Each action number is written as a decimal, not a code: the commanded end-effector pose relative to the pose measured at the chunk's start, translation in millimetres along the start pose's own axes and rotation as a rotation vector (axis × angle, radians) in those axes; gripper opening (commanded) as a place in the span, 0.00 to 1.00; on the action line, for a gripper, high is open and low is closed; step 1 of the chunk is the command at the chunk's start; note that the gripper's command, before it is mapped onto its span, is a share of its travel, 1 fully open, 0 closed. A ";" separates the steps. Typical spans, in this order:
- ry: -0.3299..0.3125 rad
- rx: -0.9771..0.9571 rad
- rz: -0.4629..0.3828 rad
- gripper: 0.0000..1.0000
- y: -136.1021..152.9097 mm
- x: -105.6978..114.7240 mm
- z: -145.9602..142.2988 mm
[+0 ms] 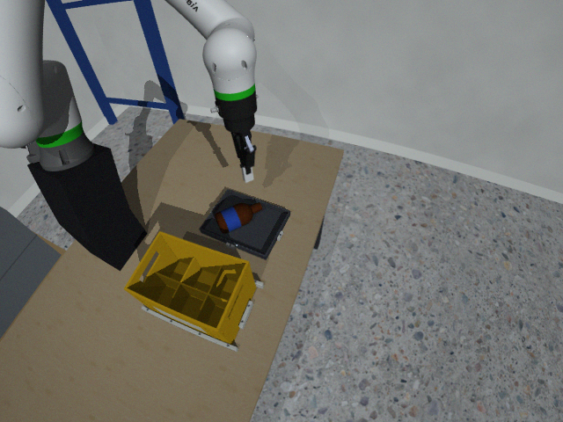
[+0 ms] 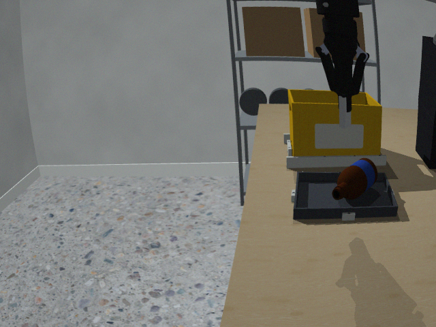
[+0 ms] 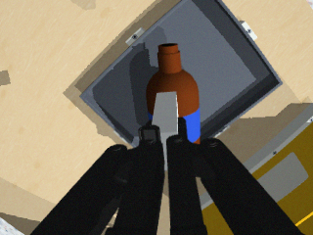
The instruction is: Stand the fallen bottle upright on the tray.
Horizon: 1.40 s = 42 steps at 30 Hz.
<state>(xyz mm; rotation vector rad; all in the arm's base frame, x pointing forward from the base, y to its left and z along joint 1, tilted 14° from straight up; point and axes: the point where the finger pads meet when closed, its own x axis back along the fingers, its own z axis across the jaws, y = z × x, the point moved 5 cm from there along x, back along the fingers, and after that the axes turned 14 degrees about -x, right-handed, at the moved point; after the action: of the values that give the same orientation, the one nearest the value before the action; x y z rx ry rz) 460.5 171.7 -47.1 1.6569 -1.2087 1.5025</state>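
Note:
A brown bottle (image 1: 236,216) (image 2: 355,179) (image 3: 172,88) with a blue label lies on its side in the dark grey tray (image 1: 268,231) (image 2: 313,197) (image 3: 229,59). Its neck points away from the yellow crate (image 1: 236,317) (image 2: 302,140) (image 3: 288,210). My gripper (image 1: 247,174) (image 2: 345,119) (image 3: 167,107) is shut with nothing between its fingers. It hangs well above the tray, over the bottle's body in the wrist view, and touches nothing.
The crate with its inner dividers stands on a pale base right next to the tray on the wooden table (image 1: 91,363) (image 2: 299,263). The black robot pedestal (image 1: 86,204) stands at the table's side. A blue frame (image 1: 149,45) and a metal shelf (image 2: 239,105) stand beyond the table.

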 end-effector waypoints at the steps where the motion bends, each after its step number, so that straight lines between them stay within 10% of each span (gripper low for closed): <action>1: 0.000 0.000 0.000 0.00 -0.2 0.1 0.1; 12: 0.000 0.000 0.000 0.00 -0.2 0.1 0.1; 13: 0.000 0.000 0.000 0.38 -0.2 0.1 0.1; 42: 0.000 0.000 0.000 0.38 -0.2 0.1 0.1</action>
<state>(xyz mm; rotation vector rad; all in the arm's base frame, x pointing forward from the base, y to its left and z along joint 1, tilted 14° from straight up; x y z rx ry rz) 460.5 171.7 -47.1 1.6569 -1.2087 1.5025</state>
